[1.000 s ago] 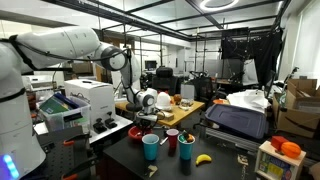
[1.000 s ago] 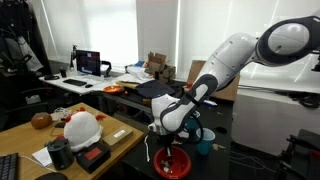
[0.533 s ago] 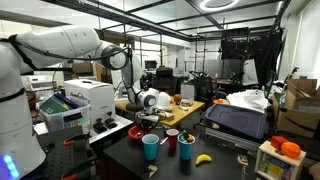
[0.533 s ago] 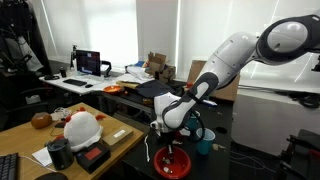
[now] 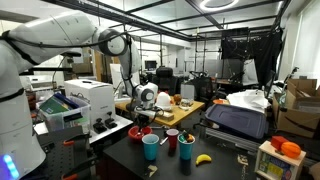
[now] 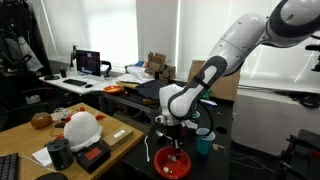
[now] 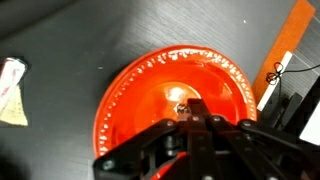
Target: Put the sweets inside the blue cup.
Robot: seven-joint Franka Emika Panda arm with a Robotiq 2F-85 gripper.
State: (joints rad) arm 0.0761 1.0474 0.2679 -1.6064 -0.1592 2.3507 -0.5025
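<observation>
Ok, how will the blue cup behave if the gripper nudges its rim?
The blue cup stands upright, taller than wide, and looks like plain plastic: probably light, so a rim nudge may tip it. The dark table looks smooth, so a low push would likely slide it. The red cup stands close by and could get knocked too.

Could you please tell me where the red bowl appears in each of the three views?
Exterior view: red bowl, lower centre, left of the blue cup.
Exterior view: lower centre, also left of that cup.
Wrist view: fills the centre.
Shared landmark: the shut gripper above it.
</observation>
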